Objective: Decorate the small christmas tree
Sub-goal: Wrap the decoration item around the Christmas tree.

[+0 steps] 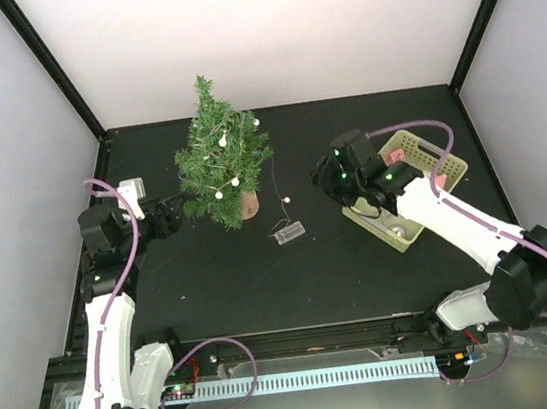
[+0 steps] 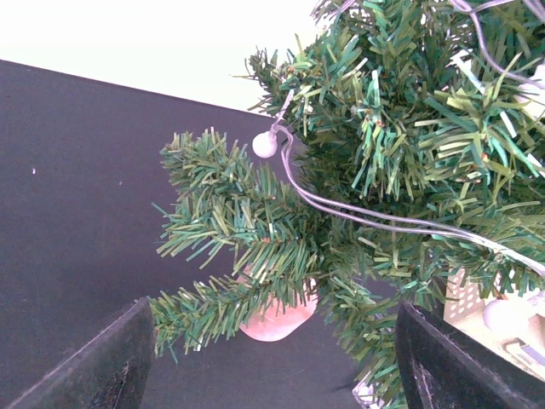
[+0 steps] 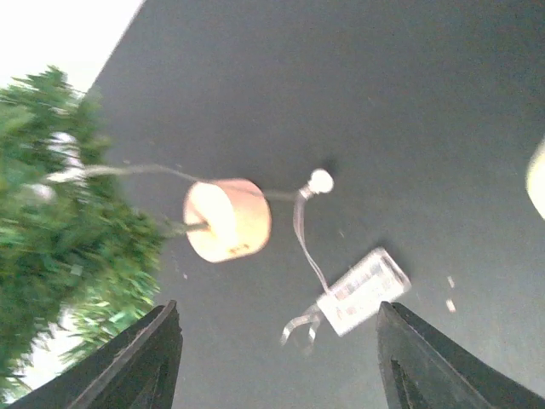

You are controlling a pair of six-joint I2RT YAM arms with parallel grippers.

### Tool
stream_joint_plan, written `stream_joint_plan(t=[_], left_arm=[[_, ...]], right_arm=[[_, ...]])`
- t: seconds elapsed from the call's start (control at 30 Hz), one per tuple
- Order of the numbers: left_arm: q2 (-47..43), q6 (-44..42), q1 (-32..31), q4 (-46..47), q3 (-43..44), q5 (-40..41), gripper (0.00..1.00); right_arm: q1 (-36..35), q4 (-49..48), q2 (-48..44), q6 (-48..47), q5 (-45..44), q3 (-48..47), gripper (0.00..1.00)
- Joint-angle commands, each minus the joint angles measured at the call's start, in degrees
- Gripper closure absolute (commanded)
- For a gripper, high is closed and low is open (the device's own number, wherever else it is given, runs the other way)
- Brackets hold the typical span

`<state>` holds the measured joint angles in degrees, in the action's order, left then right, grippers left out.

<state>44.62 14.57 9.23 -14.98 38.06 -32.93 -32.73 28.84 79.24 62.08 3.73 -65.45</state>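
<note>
The small christmas tree is standing near the worktop's far edge, left of middle. You're handling something light, bristly and likely tippy (branches bend). Be gripping low, at the stump base. Both are gaping, empty — left gripper and right gripper.

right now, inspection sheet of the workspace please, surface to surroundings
surface: black tabletop, a few pale specks.
job's things: small christmas tree standing on its wood stump, light string with white bulbs draped on it.
clutter: clear battery pack lying beside the stump; pale basket at right, contents unclear.
grippers: left fingers open, at the tree's lower branches; right fingers open, holding nothing.
cables: purple cables loop along both arms.
surroundings: white walls, black corner posts.
</note>
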Motion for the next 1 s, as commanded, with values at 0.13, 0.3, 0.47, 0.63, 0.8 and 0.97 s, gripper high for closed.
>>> stream_joint_plan(t=[0.13, 0.3, 0.47, 0.63, 0.8, 0.97], left_arm=[[-2.3, -1.7, -0.4, 0.6, -0.1, 0.4, 0.06], [-3.4, -2.0, -0.4, 0.3, -0.3, 1.1, 0.01], [-4.7, -2.0, -0.4, 0.4, -0.7, 2.1, 0.01], [-5.1, -2.0, -0.4, 0.2, -0.7, 2.3, 0.01], [-5.3, -1.7, -0.3, 0.3, -0.7, 2.4, 0.01], [-5.8, -2.0, -0.3, 0.0, -0.7, 2.5, 0.01]], right_arm=[[-9.2, 11.5, 0.7, 36.2, -7.3, 5.3, 0.37], [-10.8, 10.6, 6.2, 40.9, -6.2, 3.0, 0.37], [-10.8, 10.9, 14.1, 43.2, -4.0, -1.1, 0.38], [-10.9, 10.9, 19.1, 44.4, -4.3, -5.2, 0.39], [-10.9, 11.7, 24.3, 45.5, -1.4, -9.0, 0.39], [-10.8, 13.3, 26.7, 47.3, -0.4, -10.5, 0.40]])
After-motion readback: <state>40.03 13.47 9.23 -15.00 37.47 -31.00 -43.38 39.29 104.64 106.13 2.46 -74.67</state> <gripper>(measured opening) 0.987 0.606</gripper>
